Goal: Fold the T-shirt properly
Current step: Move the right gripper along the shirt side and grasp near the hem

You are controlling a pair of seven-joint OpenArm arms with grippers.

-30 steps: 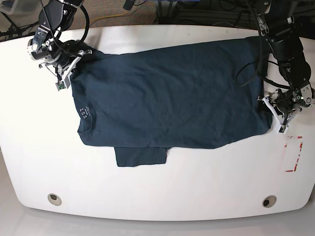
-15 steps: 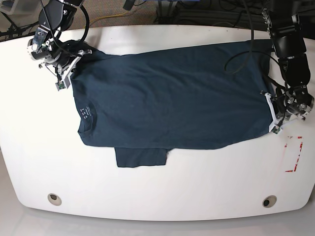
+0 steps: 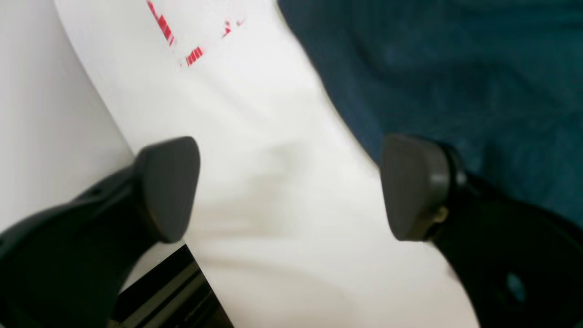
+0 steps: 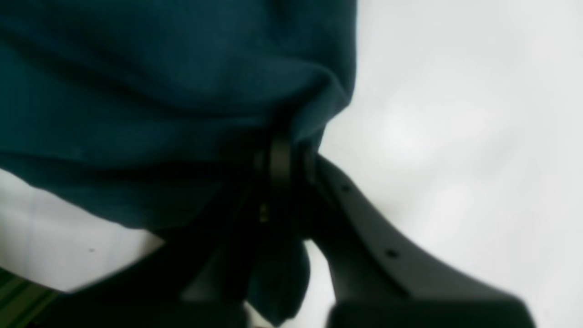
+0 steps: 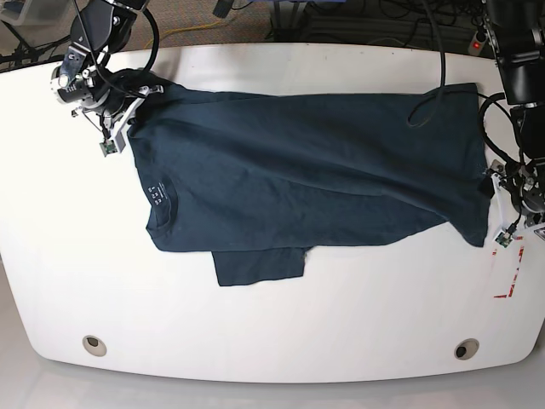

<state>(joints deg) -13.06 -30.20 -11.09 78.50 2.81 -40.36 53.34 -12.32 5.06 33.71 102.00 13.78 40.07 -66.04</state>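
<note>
Left gripper (image 3: 291, 187) fingers spread over bare table (image 5: 272, 324) at its right edge; right gripper (image 4: 282, 159) pinches the T-shirt (image 5: 306, 183), spread mid-table. Re-grip the hem corner squarely before folding.

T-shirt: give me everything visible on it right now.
The T-shirt is plain dark navy-teal, soft and matte like cotton, with small white print inside the neck. It lies spread across the white table, neck toward the base view's left, hem toward its right, lightly wrinkled. One short sleeve sticks out from under its near edge. The right gripper is shut on cloth at the shoulder corner. The left gripper is open beside the hem, over bare table, holding nothing.
</note>
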